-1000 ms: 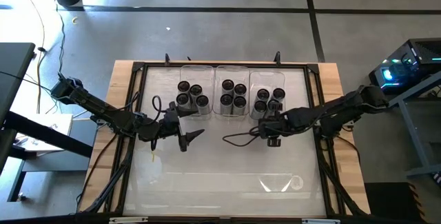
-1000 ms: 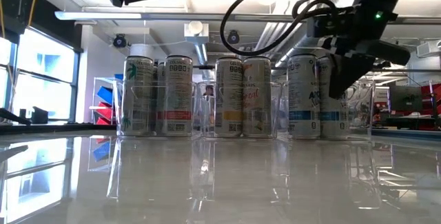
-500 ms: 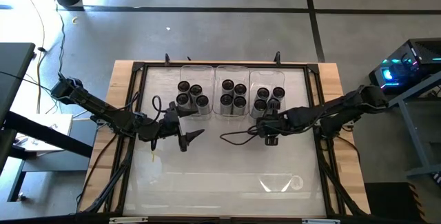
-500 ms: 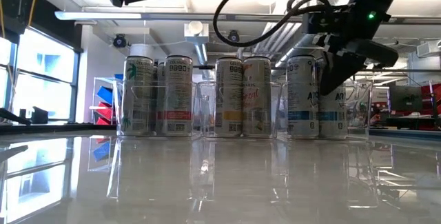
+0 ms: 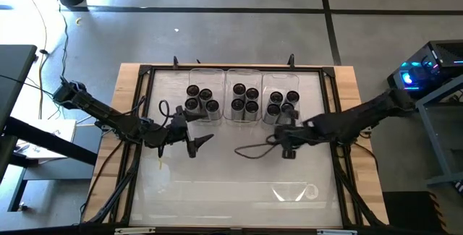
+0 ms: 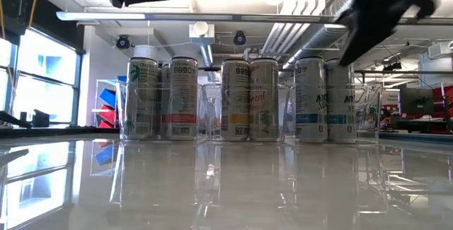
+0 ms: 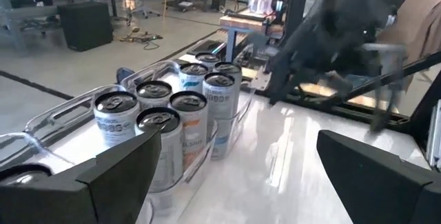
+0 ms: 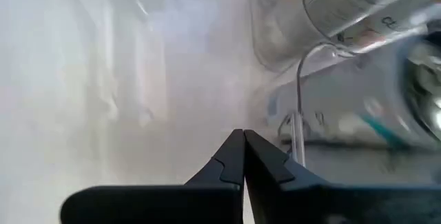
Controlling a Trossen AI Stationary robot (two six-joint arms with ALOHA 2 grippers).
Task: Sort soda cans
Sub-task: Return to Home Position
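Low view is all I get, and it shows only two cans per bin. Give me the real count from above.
Observer: Four soda cans stand in each of the three clear bins, twelve in all.
Operator: Report the left pincer.
Observer: The left pincer is open and empty, just in front of the left bin.
Operator: Now the right one.
Observer: The right pincer is shut on nothing, as its wrist view shows, close to the right bin.
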